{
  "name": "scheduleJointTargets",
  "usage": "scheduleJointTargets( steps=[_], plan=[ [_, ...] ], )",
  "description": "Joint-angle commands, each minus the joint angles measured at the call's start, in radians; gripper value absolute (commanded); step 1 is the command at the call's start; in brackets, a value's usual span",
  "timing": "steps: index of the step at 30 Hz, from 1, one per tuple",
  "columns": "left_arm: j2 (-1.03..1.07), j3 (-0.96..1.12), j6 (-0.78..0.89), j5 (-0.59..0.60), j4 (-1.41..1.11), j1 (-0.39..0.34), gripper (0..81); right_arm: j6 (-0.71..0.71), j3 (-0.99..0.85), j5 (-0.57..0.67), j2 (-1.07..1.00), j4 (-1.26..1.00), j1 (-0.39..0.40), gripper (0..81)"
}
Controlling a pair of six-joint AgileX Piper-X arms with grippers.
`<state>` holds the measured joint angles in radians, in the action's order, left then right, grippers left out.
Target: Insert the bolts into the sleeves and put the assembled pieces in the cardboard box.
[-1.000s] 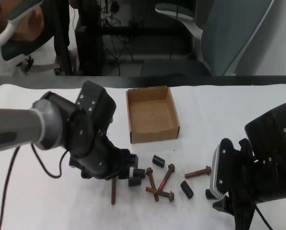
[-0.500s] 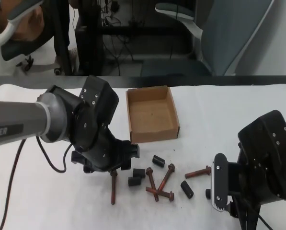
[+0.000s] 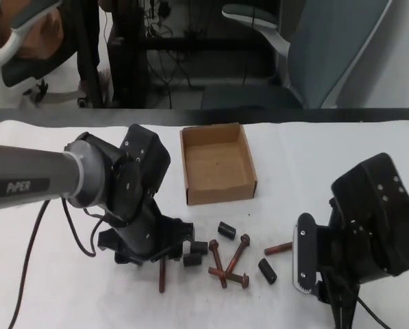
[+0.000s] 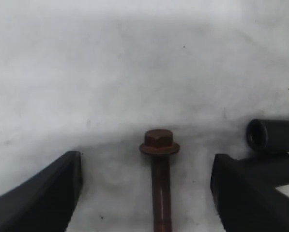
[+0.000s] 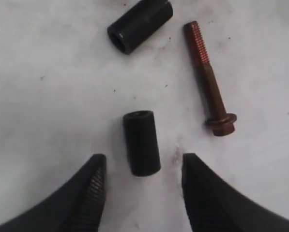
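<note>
L claw (image 4: 146, 166) wide open astride rusty bolt (image 4: 159, 142); R claw (image 5: 143, 163) open astride black sleeve (image 5: 141, 140). Both probably stiff, light, apt to roll; grip mid-shank, mid-barrel.

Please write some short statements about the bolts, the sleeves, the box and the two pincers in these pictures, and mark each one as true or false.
1. The cardboard box holds no assembled piece. True.
2. The left pincer is shut on a bolt. False: it is open, and the bolt lies on the table between its fingers.
3. A black sleeve lies between the open fingers of the right pincer. True.
4. A second bolt is already inserted in that sleeve. False: it lies bare beside the sleeve, apart from it.
</note>
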<state>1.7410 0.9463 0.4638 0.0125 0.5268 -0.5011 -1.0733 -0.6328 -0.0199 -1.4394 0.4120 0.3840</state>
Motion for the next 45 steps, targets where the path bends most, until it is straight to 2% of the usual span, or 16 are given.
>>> scheduleJointTargets(
  steps=[1,10,13,15,18,22,23,24,26,27,28,33,38,41,45],
  plan=[
    [0.011,0.001,0.008,-0.046,0.011,0.003,70.0,-0.007,-0.045,-0.001,-0.057,-0.004,-0.005,45.6],
    [0.011,0.001,0.046,-0.037,0.042,0.003,70.0,-0.009,-0.135,0.020,-0.135,0.176,-0.005,45.6],
    [0.011,0.001,0.046,-0.074,0.047,0.003,62.4,-0.009,-0.134,0.052,-0.143,0.177,-0.005,45.4],
    [0.011,0.001,0.046,-0.086,0.049,0.003,56.1,-0.004,-0.134,0.064,-0.150,0.177,-0.005,41.4],
    [0.011,0.001,0.036,-0.097,0.055,0.003,54.5,-0.004,-0.134,0.066,-0.169,0.177,-0.005,33.9],
    [0.011,0.001,0.010,-0.136,0.055,0.003,52.1,-0.004,-0.134,0.050,-0.184,0.177,-0.005,32.6],
    [0.011,0.001,0.001,-0.143,0.055,0.003,49.1,-0.004,-0.134,0.039,-0.184,0.177,-0.005,30.4],
    [0.011,0.001,-0.007,-0.143,0.055,0.003,42.6,0.000,-0.134,0.030,-0.184,0.177,-0.005,24.2],
    [0.011,0.001,-0.025,-0.146,0.055,0.003,23.8,0.019,-0.136,0.006,-0.184,0.177,-0.005,2.9],
    [0.011,0.001,-0.029,-0.146,0.053,0.003,8.3,0.034,-0.136,-0.002,-0.184,0.171,-0.005,0.1],
    [0.011,0.001,-0.037,-0.146,0.050,0.003,2.1,0.057,-0.136,-0.003,-0.184,0.171,-0.005,0.0],
    [0.011,0.001,-0.092,-0.139,0.006,0.003,1.3,0.167,-0.136,0.031,-0.180,0.170,-0.005,0.0],
    [-0.045,-0.009,-0.140,-0.139,-0.043,-0.011,1.3,0.354,-0.134,0.266,-0.119,0.161,-0.005,0.0],
    [-0.153,-0.062,-0.127,-0.115,-0.131,-0.021,1.3,0.443,-0.109,0.323,-0.054,0.097,-0.005,0.4],
    [-0.359,-0.186,-0.138,-0.076,-0.347,-0.032,1.4,0.576,-0.035,0.328,0.070,-0.033,-0.005,0.4]
  ],
)
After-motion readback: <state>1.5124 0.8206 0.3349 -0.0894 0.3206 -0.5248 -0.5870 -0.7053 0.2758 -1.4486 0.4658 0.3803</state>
